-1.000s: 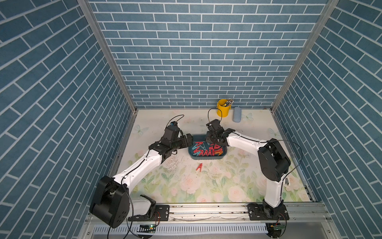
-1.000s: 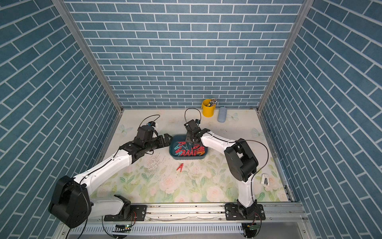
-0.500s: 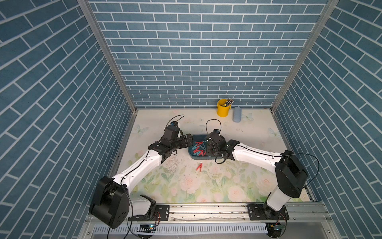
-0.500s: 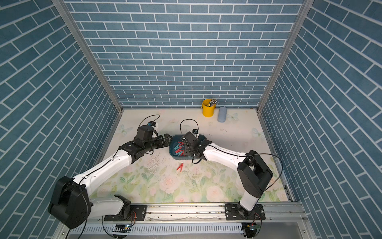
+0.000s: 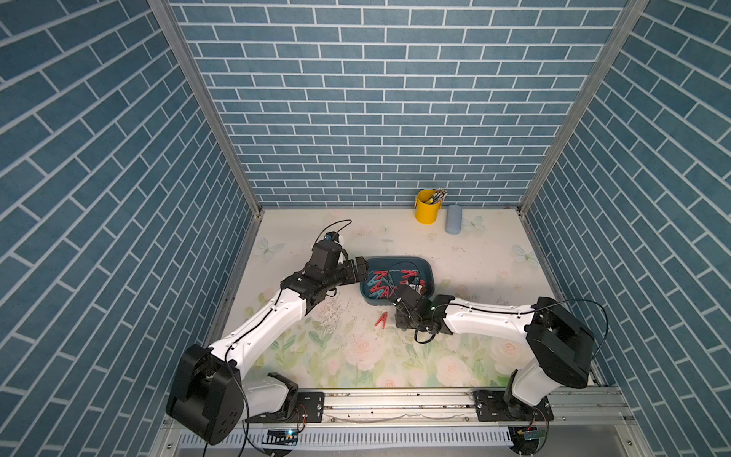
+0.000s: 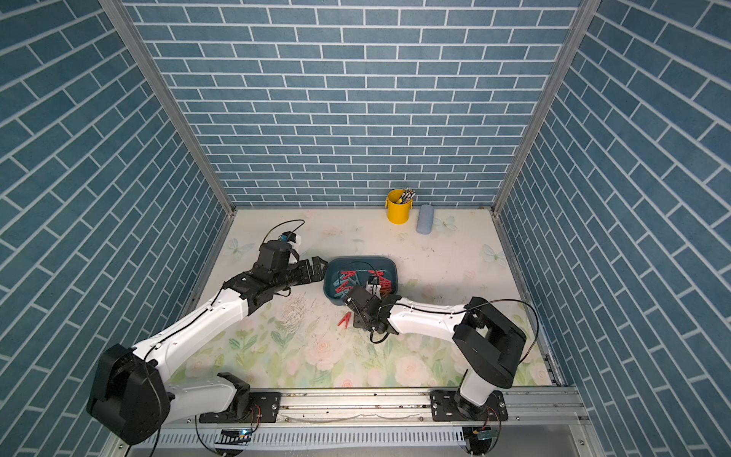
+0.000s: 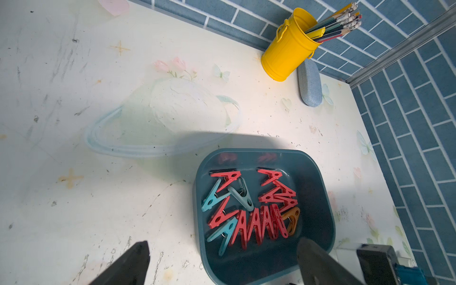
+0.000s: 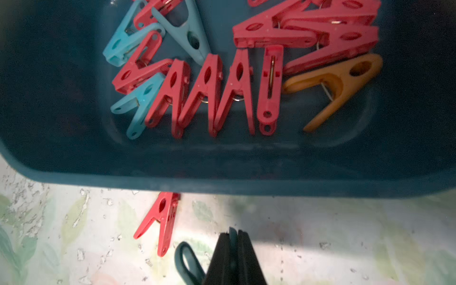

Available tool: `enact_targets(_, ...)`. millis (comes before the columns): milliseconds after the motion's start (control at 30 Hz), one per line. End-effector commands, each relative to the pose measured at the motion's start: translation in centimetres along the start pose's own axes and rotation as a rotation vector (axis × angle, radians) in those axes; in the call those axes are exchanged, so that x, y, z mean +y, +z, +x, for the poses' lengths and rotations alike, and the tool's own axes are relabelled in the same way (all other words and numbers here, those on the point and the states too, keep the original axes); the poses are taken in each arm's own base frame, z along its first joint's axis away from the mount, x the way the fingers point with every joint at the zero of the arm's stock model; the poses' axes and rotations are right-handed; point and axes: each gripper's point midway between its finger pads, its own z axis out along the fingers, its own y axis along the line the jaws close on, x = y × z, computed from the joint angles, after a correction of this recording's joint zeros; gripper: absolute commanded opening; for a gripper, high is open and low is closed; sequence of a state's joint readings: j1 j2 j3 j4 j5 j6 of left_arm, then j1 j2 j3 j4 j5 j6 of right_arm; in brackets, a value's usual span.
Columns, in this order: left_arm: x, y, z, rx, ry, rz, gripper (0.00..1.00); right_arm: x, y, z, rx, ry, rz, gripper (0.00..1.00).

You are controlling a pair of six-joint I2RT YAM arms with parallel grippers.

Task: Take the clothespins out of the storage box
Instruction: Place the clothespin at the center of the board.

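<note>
A dark teal box (image 5: 399, 260) sits mid-worktop (image 5: 486, 253), holding a heap of pegs (image 7: 256, 222): mostly red, some teal, one orange. The left claw (image 7: 223, 243) hangs at the box's left end, fingers spread wide, gripping nothing. The right claw (image 8: 233, 234) is over the worktop just outside the box's near wall, pinched closed on a teal peg (image 8: 185, 259). A red peg (image 8: 160, 222) lies on the worktop just beside it, outside the box.
</note>
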State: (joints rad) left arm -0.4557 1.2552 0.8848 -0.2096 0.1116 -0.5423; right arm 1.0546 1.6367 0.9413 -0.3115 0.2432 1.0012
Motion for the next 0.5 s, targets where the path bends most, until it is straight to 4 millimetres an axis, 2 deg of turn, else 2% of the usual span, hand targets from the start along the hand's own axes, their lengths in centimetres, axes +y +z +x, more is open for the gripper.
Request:
enact_targets(0,0.4,-0.7,0.3,0.003,-0.002,-0.003,0.99,0.1,0.9,-0.3,-0.023,0.044,0.009,0.07)
enact_targets(333,0.7,-1.4,0.9,0.009,-0.005,-0.003,0.99,-0.8,2.6,0.0,-0.027,0.059,0.06,0.08)
enact_targets(467,0.6,-1.5,1.1,0.012,-0.005,0.003,0.99,-0.6,2.7,0.0,-0.024,0.054,0.058,0.18)
